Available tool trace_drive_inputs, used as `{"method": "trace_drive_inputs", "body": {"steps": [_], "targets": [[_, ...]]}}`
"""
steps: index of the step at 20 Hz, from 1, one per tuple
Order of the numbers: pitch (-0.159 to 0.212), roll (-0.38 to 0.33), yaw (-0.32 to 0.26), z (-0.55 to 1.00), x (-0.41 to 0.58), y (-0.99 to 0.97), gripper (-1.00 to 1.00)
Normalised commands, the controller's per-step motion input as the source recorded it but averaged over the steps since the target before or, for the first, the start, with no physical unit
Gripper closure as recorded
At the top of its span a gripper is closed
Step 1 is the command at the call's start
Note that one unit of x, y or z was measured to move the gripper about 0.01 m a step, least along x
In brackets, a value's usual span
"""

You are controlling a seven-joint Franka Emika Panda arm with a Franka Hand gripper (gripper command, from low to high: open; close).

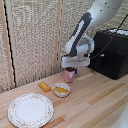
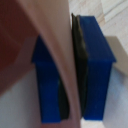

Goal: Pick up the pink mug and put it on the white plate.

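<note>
The pink mug (image 1: 69, 75) stands upright on the wooden table, behind the small white bowl. My gripper (image 1: 70, 68) comes down onto its top from above. In the wrist view the two dark-blue fingers (image 2: 95, 65) press on the mug's pink wall (image 2: 57, 55), one inside and one outside, so the gripper is shut on the rim. The mug's dark reddish inside (image 2: 15, 40) fills one side of that view. The white platter (image 1: 30, 110) with its speckled rim lies at the exterior view's lower left, well apart from the mug.
A small white bowl (image 1: 62, 90) with yellow contents sits just in front of the mug. A yellow block (image 1: 44, 87) lies beside the bowl. A black box (image 1: 111, 52) stands at the exterior view's right. A woven screen forms the backdrop.
</note>
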Motion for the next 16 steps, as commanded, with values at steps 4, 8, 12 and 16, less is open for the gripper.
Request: {"method": "trace_drive_inputs", "body": {"steps": [4,8,12,16], "targets": [[0.025,0.048,0.0,0.85,0.034,-0.09,1.0],[0.004,0.099,0.009,0.9,0.214,0.02,1.0],[0.037,0.05,0.017,0.95,0.027,0.62,1.0],[0.061,0.064,0.034,0.85,0.0,0.73,1.0]]}}
